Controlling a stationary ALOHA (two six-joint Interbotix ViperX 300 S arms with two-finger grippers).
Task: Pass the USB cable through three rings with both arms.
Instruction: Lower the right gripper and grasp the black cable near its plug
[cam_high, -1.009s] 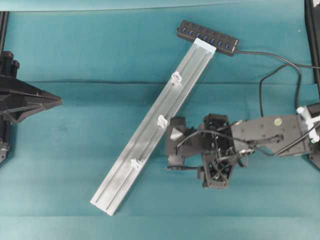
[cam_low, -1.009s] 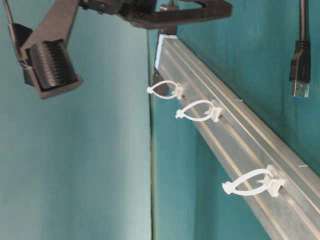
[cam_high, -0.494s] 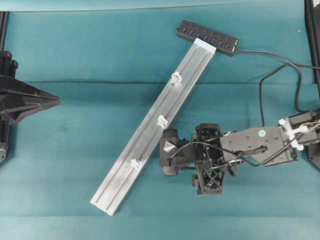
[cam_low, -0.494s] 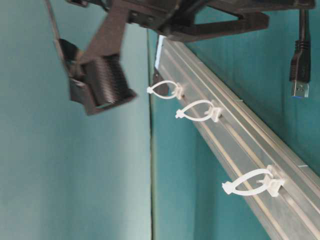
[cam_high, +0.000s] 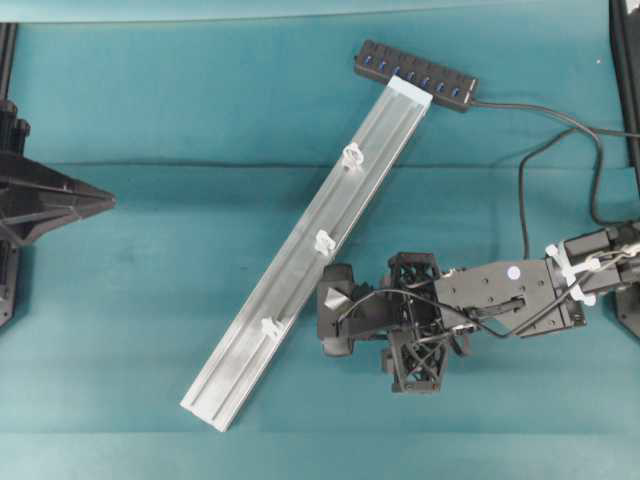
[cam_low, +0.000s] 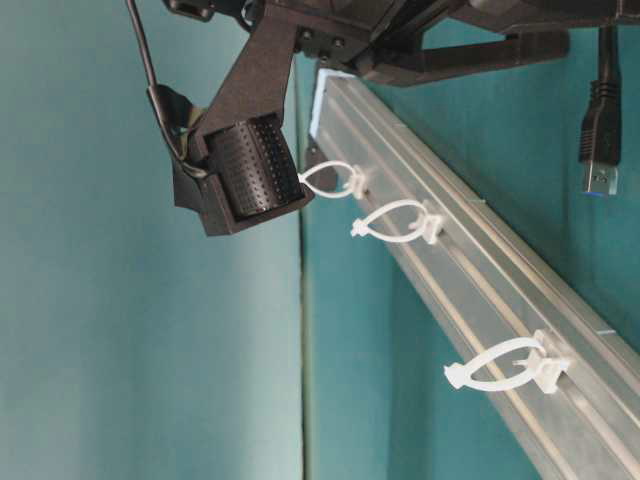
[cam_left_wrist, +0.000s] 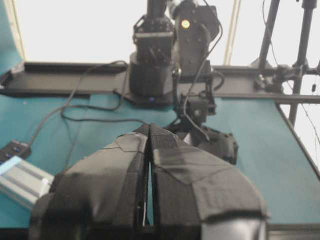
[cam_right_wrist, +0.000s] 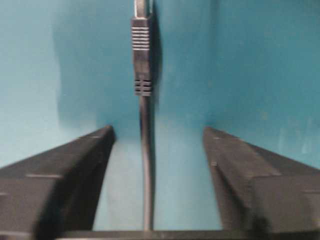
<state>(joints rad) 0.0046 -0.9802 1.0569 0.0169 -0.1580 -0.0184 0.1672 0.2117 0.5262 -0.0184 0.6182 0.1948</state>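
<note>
The USB cable (cam_right_wrist: 145, 170) lies on the teal cloth, running up between the fingers (cam_right_wrist: 75, 165) of my right gripper (cam_right_wrist: 157, 132). That gripper is open and its jaws do not touch the cord. The plug's ribbed collar (cam_right_wrist: 141, 55) sits just beyond the fingertips. At table level the plug (cam_low: 598, 130) shows at the upper right. Three white rings (cam_high: 351, 155) (cam_high: 323, 241) (cam_high: 268, 326) stand along the silver rail (cam_high: 300, 270). My right arm (cam_high: 415, 325) hovers right of the rail, between the middle and near rings. My left gripper (cam_high: 108, 200) is shut and empty at the far left.
A black multi-port hub (cam_high: 415, 75) lies at the rail's far end. Its cord (cam_high: 522, 200) loops along the right side of the table. The right arm's black ribbed module (cam_low: 245, 180) hangs close to the middle ring.
My right arm has shifted left and toward the near edge, dropping lower beside the rail. The left gripper has drawn back slightly to the left.
</note>
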